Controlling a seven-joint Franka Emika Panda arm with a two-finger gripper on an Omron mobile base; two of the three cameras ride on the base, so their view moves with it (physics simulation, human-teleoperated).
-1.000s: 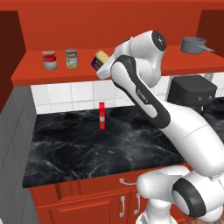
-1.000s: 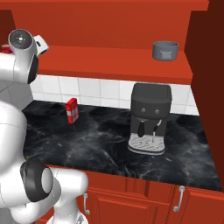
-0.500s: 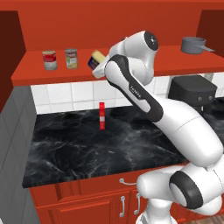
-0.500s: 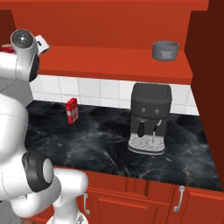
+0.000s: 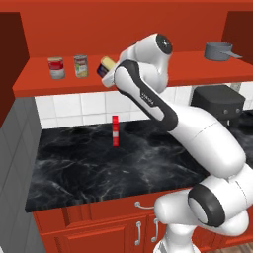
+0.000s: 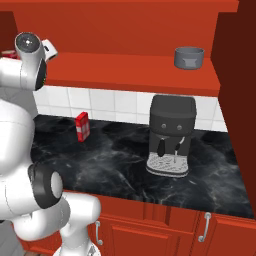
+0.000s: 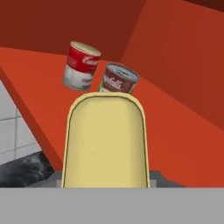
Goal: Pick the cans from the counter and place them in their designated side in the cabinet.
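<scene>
- The gripper [image 5: 107, 74] is clenched on the rectangular tin [image 5: 105, 66], carried high at the front edge of the cabinet [image 5: 148, 29] shelf, so it can be set inside.
- In the hand view the rectangular tin [image 7: 105, 140] shows its yellow face, tilted, aimed at the shelf's left part.
- The round can [image 5: 80, 65] already stands there, just beside a red-and-white can [image 5: 56, 67]; likely its designated side.
- A thin red box [image 5: 115, 131] stands on the tabletop [image 5: 99, 163], well apart.
</scene>
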